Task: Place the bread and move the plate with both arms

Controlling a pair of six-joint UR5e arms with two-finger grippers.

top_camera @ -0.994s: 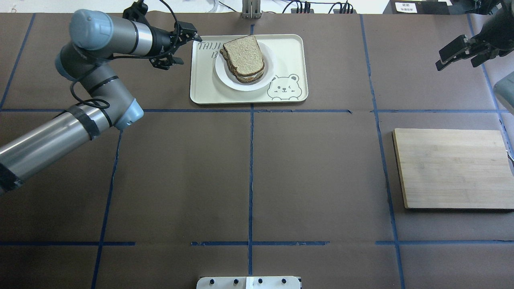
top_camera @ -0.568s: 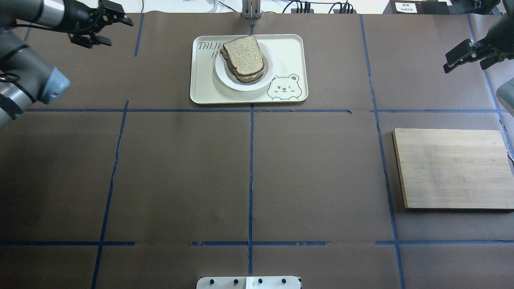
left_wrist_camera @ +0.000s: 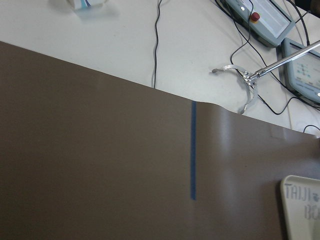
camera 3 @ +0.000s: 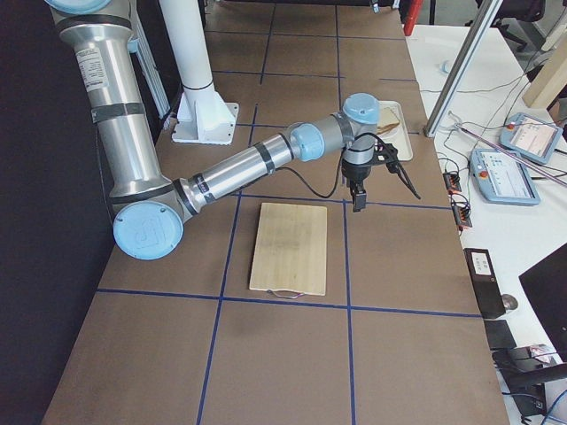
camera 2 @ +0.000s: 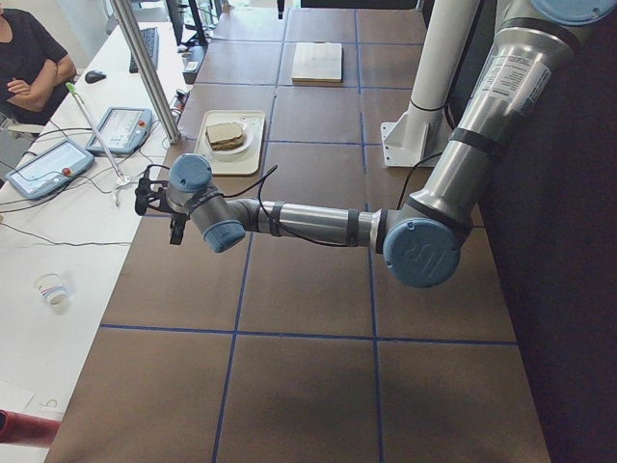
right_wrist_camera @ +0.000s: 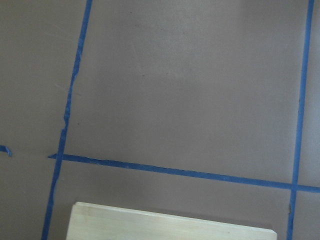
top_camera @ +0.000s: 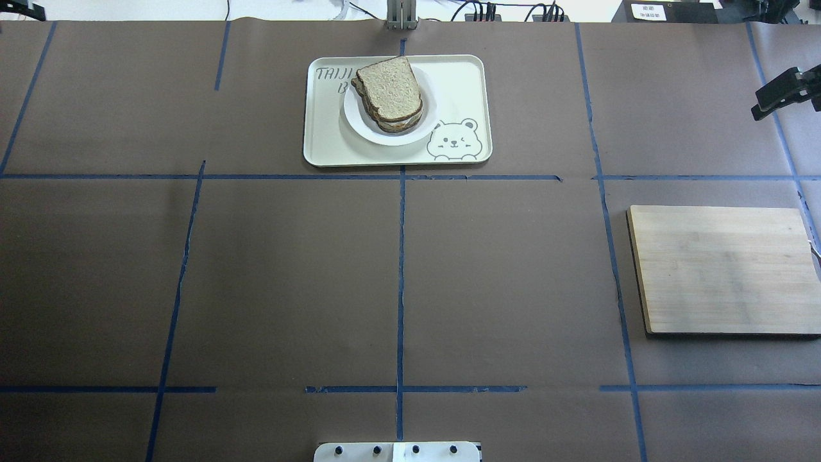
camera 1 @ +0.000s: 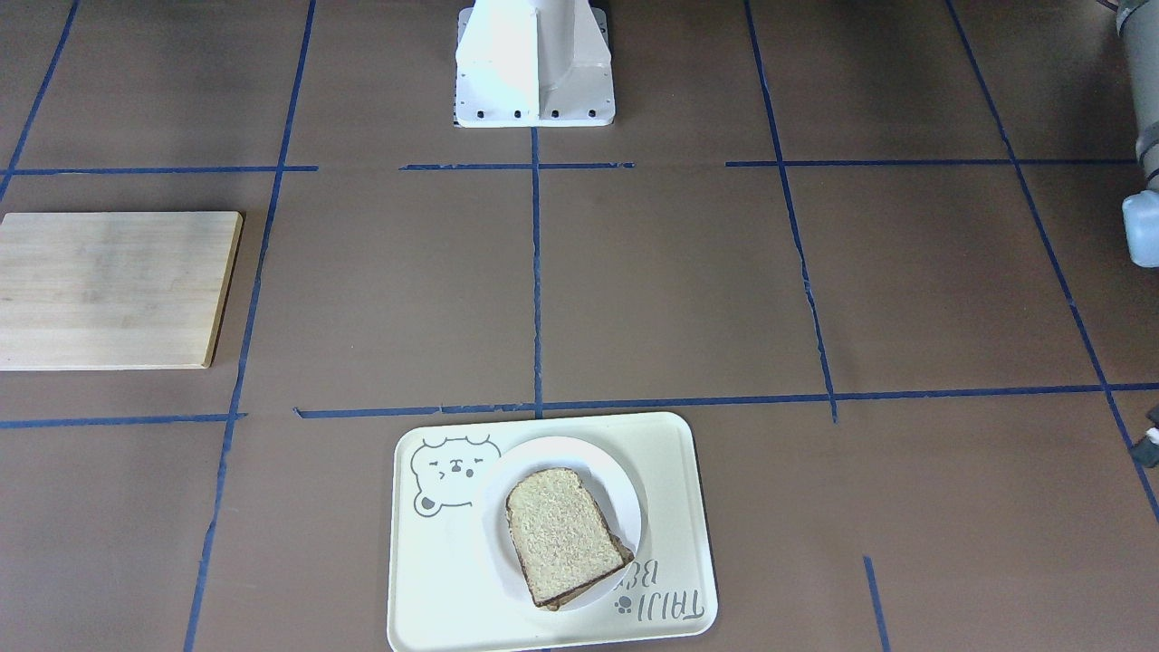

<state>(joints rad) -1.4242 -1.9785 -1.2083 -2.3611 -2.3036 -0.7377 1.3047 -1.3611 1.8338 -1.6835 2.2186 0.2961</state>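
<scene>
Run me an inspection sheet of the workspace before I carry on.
Surface: brown-covered table marked with a blue tape grid.
Job's things: bread lies stacked on the plate, which sits on the bear tray.
Clutter: wooden board on the robot's right side.
Grippers: left gripper and right gripper are both well apart from the tray. Nothing seen in either. Both are open.
Cables: black cable lies on the white bench beyond the table edge.
Surroundings: seated person, pendants and a paper cup at the bench.
</scene>
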